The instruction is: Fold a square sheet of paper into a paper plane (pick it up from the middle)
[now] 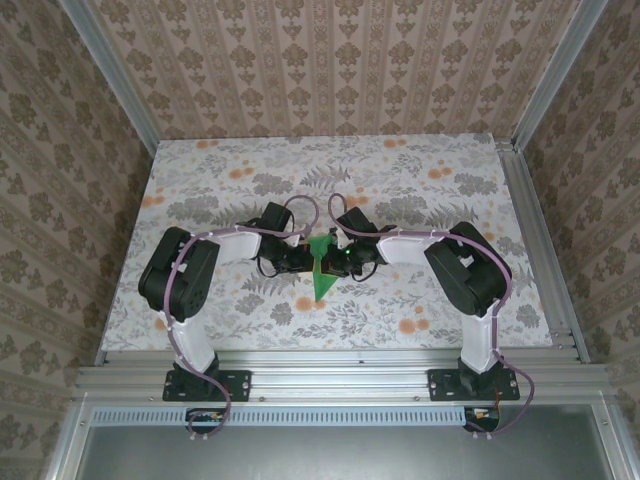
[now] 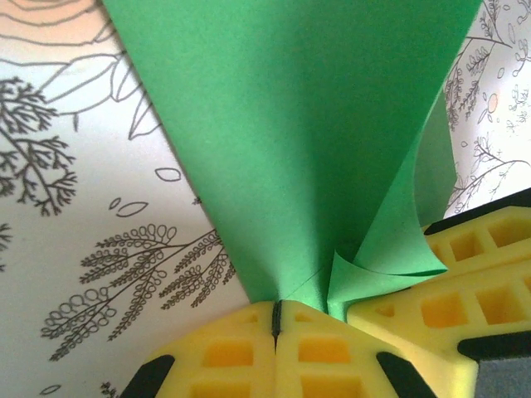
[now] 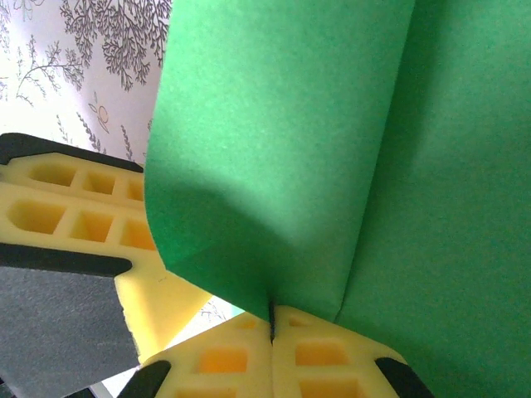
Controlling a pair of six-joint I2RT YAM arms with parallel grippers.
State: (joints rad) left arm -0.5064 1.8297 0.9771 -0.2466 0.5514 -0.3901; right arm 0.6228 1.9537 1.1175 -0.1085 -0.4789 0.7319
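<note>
Between the two facing grippers, top external view: the green paper (image 1: pixel 321 270) appears as a narrow wedge. Its wide end lies between the left gripper (image 1: pixel 304 258) and the right gripper (image 1: pixel 342 261), and its point is aimed back toward the arm bases, over the middle of the floral tabletop (image 1: pixel 430 190). The fingers are too small here to judge, and whether the point touches the tabletop cannot be told.

Left wrist view: the left gripper (image 2: pixel 276 319) is clamped on the paper. Its yellow fingers (image 2: pixel 224 352) meet at a thin dark seam and pinch the narrow lower end of the green paper (image 2: pixel 307 133), which fans out wide ahead of the tips. Just right of the tips a loose flap curls over, touching the right gripper's fingers (image 2: pixel 469 278).

Right wrist view: the right gripper (image 3: pixel 271 325) is likewise closed on the paper, its fingers (image 3: pixel 332 361) pressed together on the green paper (image 3: pixel 274 149) at a fold line. Ahead and to the right lies a flat panel. To the left a rounded layer bends over the left gripper's fingers (image 3: pixel 75 215), which lie just beside.
</note>
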